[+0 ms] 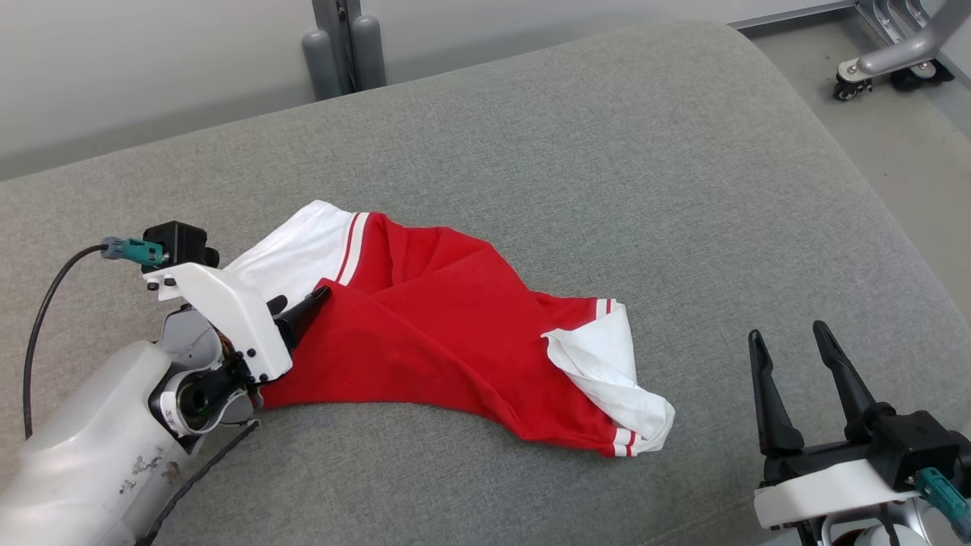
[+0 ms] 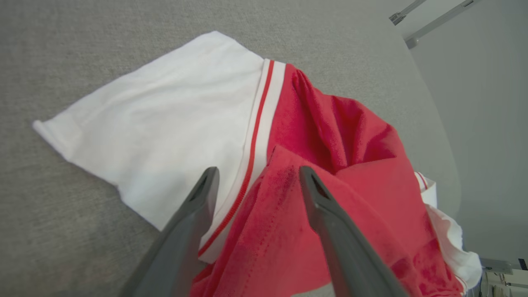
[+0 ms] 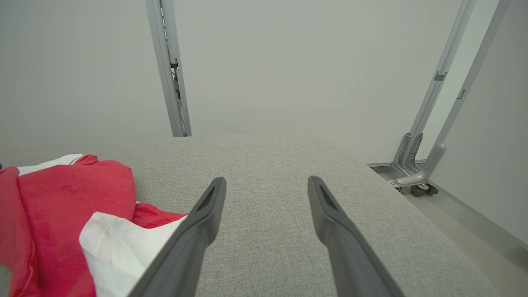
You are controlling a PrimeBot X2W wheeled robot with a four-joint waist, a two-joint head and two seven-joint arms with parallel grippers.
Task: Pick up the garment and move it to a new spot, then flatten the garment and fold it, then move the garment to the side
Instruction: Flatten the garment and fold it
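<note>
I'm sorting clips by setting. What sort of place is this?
Probably a robotics lab or test room, not a home: a grey padded worktop, bare pale walls with a metal post, and a castered metal frame beside it.

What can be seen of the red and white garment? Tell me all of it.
The garment is red knit with white ends and red-striped white bands, lying crumpled and folded over itself on the grey cushion. One white end lies flat at its left, the other bunches at its right. The open left gripper straddles a raised red edge.
</note>
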